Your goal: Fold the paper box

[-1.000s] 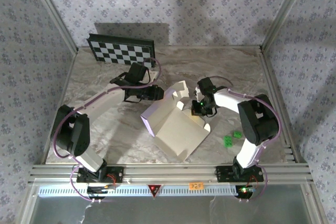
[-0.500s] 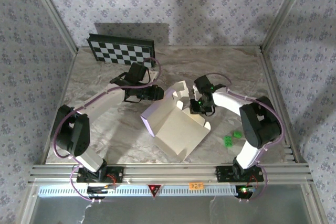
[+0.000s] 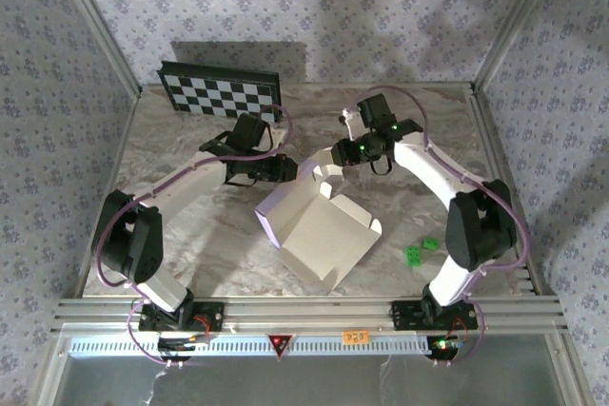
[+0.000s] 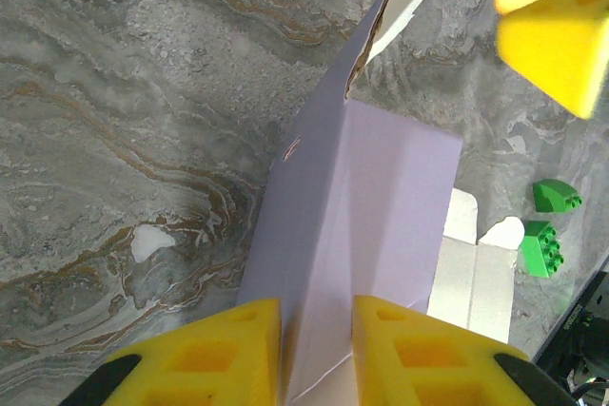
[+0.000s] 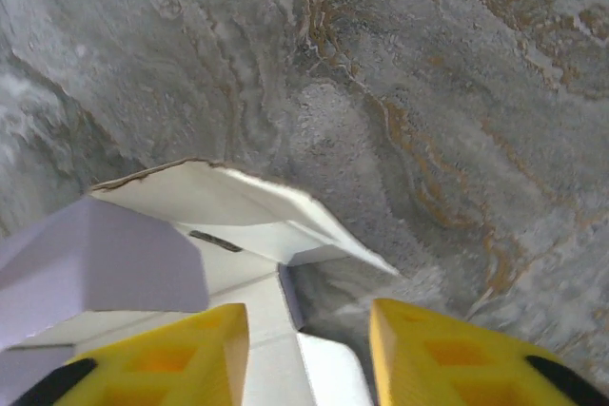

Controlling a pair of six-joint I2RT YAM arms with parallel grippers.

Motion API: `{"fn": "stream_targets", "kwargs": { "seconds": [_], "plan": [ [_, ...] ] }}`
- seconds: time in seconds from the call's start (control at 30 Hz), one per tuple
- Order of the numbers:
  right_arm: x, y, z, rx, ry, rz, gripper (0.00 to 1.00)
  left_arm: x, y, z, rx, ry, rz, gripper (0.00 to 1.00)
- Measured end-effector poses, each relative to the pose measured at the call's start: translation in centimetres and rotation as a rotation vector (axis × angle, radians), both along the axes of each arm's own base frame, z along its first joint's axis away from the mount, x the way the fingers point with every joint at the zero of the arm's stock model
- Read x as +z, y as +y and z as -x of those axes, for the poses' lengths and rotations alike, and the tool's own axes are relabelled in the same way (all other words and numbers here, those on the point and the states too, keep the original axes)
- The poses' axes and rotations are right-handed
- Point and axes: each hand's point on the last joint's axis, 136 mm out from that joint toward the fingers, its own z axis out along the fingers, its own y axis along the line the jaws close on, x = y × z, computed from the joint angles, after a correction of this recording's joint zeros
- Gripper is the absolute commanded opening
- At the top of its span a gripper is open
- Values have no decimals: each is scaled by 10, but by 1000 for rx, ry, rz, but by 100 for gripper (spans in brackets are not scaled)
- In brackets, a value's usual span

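Mid-tabletop, a little toward the near edge: the paper box lies half-formed, broad panel flat, one lavender wall standing on its left side, white flaps raised at its far end; its position is the same as a second ago.

Left gripper: no change; from its wrist camera the yellow fingers sit closely either side of the lavender wall, clamped on the paper box and steadying it.

Right gripper: this is what changed; a second ago it was down on the box's right side near the small tabbed flap, and it has since lifted away and swung toward the far edge of the tabletop. It now hangs by the raised far flaps. From its wrist camera its jaws stand apart, released, with the white flap below and ahead and nothing pinched.

Reading: the right arm appears done with the right-side flap and is lining up on the far flaps; the fold is well short of closed.

Green bricks sit toward the near-right corner, apart from the box, untouched.
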Motion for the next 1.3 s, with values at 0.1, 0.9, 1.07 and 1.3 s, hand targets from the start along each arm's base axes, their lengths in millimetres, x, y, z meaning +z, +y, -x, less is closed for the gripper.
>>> {"fn": "stream_targets", "kwargs": {
  "seconds": [0.1, 0.9, 1.07, 1.3],
  "plan": [
    [-15, -2, -5, 60, 5, 24, 45, 0, -1, 1, -3, 0, 0, 26],
    [-47, 3, 0, 208, 18, 90, 18, 1, -5, 5, -14, 0, 2, 26],
    [-43, 1, 17, 174, 40, 106, 15, 1, -5, 4, -13, -1, 1, 26],
    [-40, 1, 35, 64, 77, 126, 8, -2, -4, 4, -5, -7, -18, 26]
  ]
}}
